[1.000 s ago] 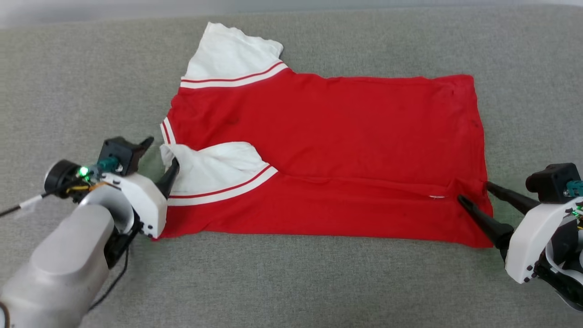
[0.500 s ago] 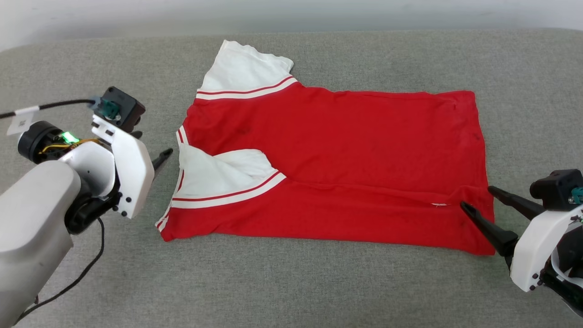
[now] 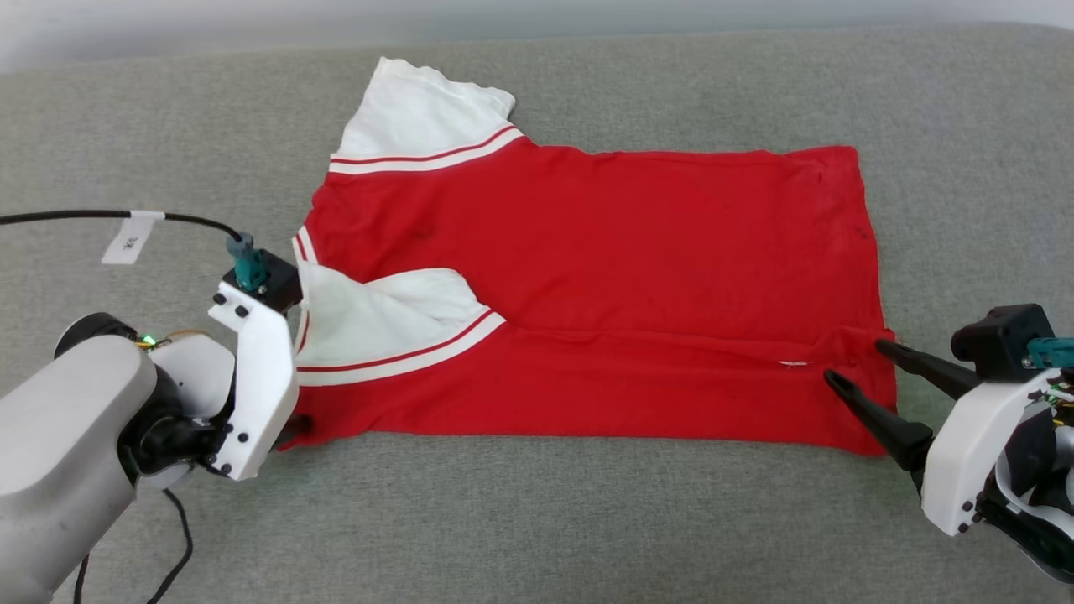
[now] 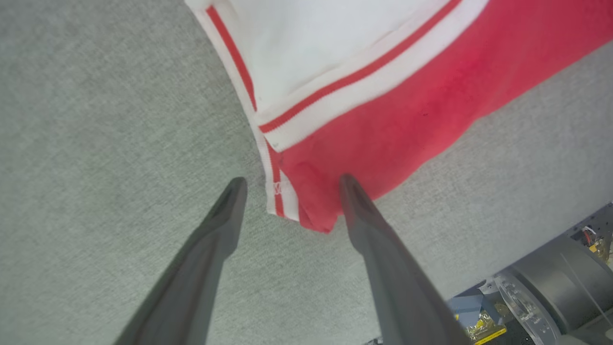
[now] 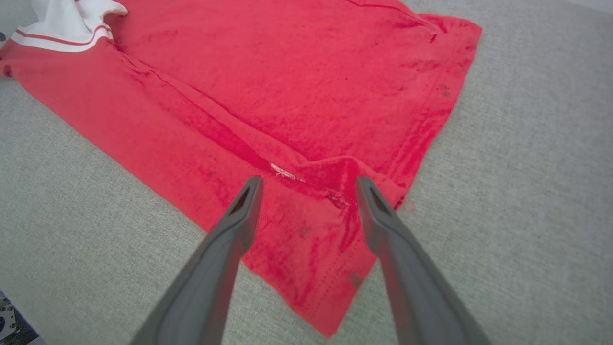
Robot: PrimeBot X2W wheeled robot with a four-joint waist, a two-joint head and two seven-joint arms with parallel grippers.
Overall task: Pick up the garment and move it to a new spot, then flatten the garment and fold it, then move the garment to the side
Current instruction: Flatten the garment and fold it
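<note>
The garment lies flat on the grey cushion, red side up, with its near long edge folded in toward the middle. One white sleeve sticks out at the far left; the other lies folded onto the red body. My left gripper is at the near left corner, mostly hidden behind its white housing. In the left wrist view the left gripper is open and straddles the striped corner. My right gripper is open over the near right corner, its fingers either side of a raised fold.
A grey woven cushion spreads under everything, with bare room in front of and beside the garment. A black cable with a white tag runs in from the left. Parts of my own base show in the left wrist view.
My left gripper left the folded white sleeve, swung out to the left and came down at the garment's near left corner. The right gripper stays at the right corner. The camera shifted slightly.
</note>
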